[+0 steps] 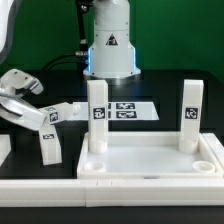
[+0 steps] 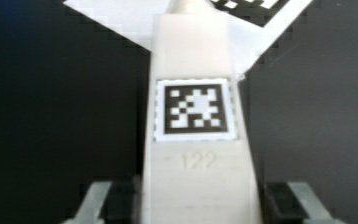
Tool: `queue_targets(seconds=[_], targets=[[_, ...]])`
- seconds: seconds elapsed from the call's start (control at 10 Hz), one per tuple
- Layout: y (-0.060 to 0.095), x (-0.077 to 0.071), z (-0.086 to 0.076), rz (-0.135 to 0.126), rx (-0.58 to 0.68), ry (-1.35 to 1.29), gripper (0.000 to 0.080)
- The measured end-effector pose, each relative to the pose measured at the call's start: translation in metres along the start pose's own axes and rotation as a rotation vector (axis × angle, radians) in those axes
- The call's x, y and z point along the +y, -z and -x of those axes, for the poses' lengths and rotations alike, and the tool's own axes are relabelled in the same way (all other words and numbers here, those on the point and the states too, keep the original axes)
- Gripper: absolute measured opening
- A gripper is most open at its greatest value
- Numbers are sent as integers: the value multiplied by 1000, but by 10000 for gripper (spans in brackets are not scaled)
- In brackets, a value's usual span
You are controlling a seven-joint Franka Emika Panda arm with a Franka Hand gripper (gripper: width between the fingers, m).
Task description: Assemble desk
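Since two legs stand and two lie loose, stage: about halfway by my judgement; the third leg is the job in hand.
Near edge: long white rail (image 1: 110, 188) runs along the front, no tags; likely a stop to square parts against.
Desk panel (image 1: 150, 160): near right, rim up, so the sockets face up and legs can go in from above.
Standing legs: left leg (image 1: 97, 115) and right leg (image 1: 192, 115) upright at the panel's far corners, as far as I can tell; near corners look free, which leaves the approach open.
Gripper (image 2: 197, 205): left of the panel, low over the loose parts.
Fingers (image 2: 101, 200): one each side of a lying leg (image 2: 197, 110), tag up; set narrow, but cannot tell whether the pads bear on it. They sit across its short width near one end.
Second loose leg (image 2: 131, 18): askew at the gripper end of the first, touching or overlapping, cannot tell which; could get nudged on a lift.
Marker board (image 1: 125, 110): flat, beyond the panel, centre.
Arm base (image 1: 110, 50): far centre.
Tabletop (image 1: 170, 90): matt black, bare between parts; white parts show up well on it.
Room: green behind; nothing more to make out.
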State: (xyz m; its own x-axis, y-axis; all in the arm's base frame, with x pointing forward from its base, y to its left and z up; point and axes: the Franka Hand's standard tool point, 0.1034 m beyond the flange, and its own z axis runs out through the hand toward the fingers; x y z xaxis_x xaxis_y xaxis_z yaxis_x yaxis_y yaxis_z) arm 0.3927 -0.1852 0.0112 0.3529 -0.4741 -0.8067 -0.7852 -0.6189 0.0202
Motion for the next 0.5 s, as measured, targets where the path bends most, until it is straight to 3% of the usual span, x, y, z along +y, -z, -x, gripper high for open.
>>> queue_targets(seconds=[0.1, 0.3, 0.5], targets=[[16, -12, 8, 10, 40, 35, 284], [56, -28, 37, -38, 82, 83, 284], [85, -47, 45, -18, 226, 141, 284]])
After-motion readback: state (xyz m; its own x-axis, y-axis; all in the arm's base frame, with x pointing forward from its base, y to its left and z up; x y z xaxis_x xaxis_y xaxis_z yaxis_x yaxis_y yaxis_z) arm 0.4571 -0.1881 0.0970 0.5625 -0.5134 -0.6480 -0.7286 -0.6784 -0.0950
